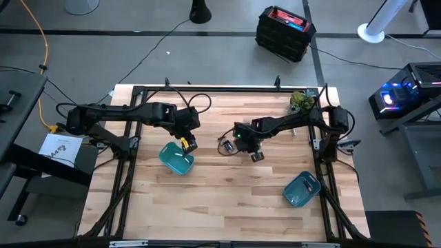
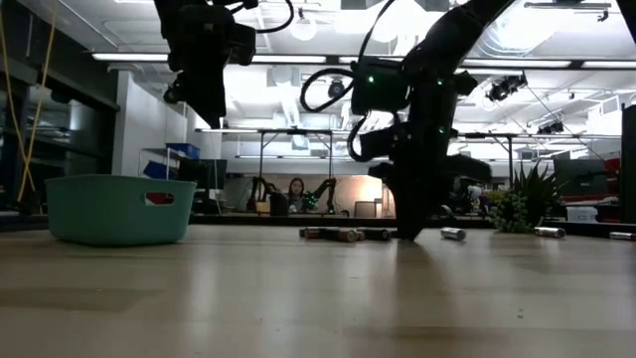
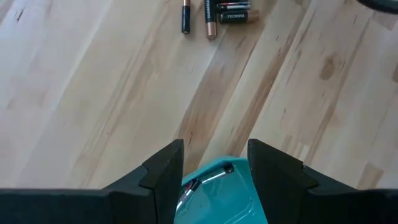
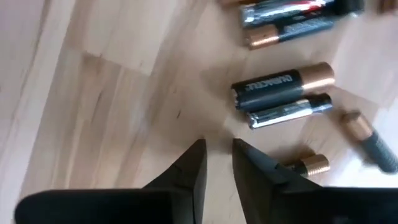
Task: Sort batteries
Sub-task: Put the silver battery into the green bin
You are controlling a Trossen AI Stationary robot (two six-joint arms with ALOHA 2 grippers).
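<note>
Several small batteries (image 1: 226,146) with dark bodies and copper or silver ends lie on their sides in a loose cluster mid-table, also seen in the low view (image 2: 343,235) and the right wrist view (image 4: 283,84). My right gripper (image 1: 256,156) is low over the wood just right of the cluster, its fingers (image 4: 217,152) only a narrow gap apart with bare wood between them. One battery (image 4: 306,165) lies right beside one finger. My left gripper (image 1: 187,145) hangs open (image 3: 214,155) above the left teal bin (image 3: 217,193), which holds batteries (image 3: 193,185).
A second teal bin (image 1: 302,189) stands at the table's near right. A small green plant (image 1: 301,101) sits at the far right corner. More single batteries (image 2: 452,234) lie farther right on the table. The black frame rails (image 1: 131,148) run along both sides.
</note>
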